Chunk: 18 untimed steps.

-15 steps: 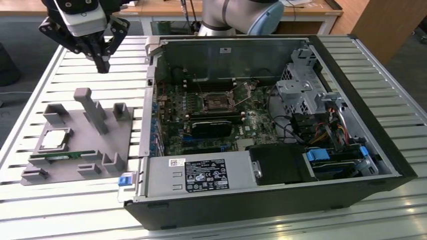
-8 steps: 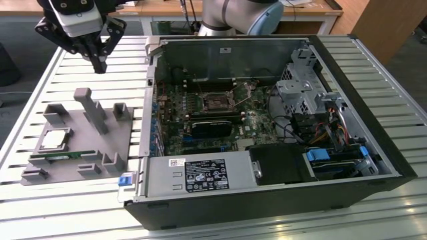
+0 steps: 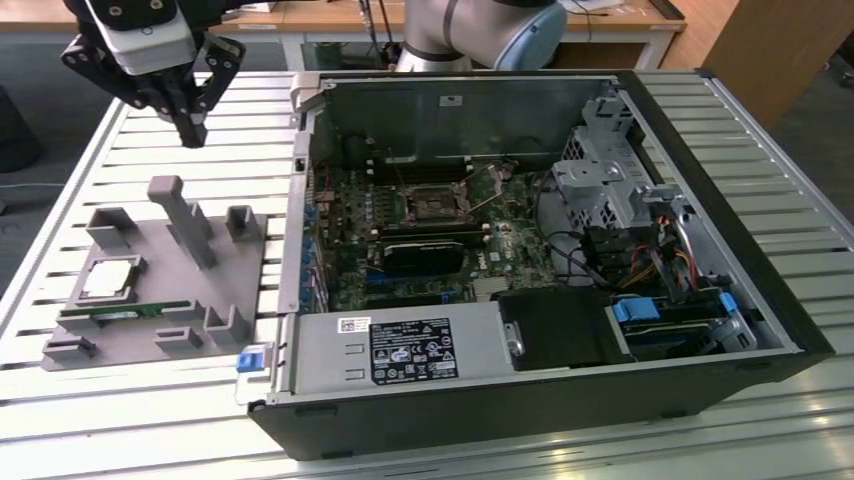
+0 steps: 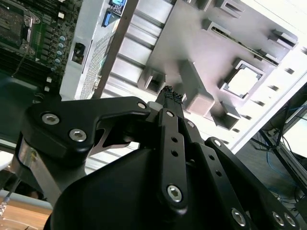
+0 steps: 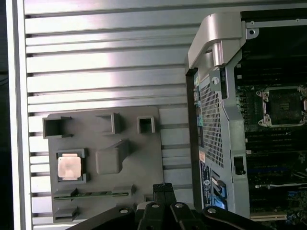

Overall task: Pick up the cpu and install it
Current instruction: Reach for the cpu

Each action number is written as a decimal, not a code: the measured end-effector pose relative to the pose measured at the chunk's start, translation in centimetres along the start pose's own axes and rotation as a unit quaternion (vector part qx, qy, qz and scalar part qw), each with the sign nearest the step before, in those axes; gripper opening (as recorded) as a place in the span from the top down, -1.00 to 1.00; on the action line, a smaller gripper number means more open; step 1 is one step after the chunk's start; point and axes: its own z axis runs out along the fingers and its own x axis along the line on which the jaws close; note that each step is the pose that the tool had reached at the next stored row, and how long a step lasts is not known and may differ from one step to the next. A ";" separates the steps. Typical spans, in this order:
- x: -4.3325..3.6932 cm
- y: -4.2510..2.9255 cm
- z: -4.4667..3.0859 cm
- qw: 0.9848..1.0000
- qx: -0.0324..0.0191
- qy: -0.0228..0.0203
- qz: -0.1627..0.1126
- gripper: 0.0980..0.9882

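Grey plastic holder [image 3: 147, 245] at the exterior view's left lies on the slatted metal worktop [image 3: 134, 410]; it carries the cpu [image 3: 111, 279], flat in a square recess with its silver top up, just beside a green memory stick [image 3: 127, 312]. Black hand [image 3: 194, 132] hangs in the air near the holder, well apart from the cpu, its fingers pressed together and gripping nothing. Open computer case [image 3: 561, 420] lies to the right, its motherboard socket [image 3: 434, 205] exposed.
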 end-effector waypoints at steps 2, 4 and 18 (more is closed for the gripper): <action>0.21 -0.02 0.01 1.000 0.000 0.000 0.000 0.98; 0.45 -0.04 0.03 1.000 0.000 0.000 0.000 0.98; 2.52 -0.20 0.15 1.000 0.000 0.001 0.000 0.98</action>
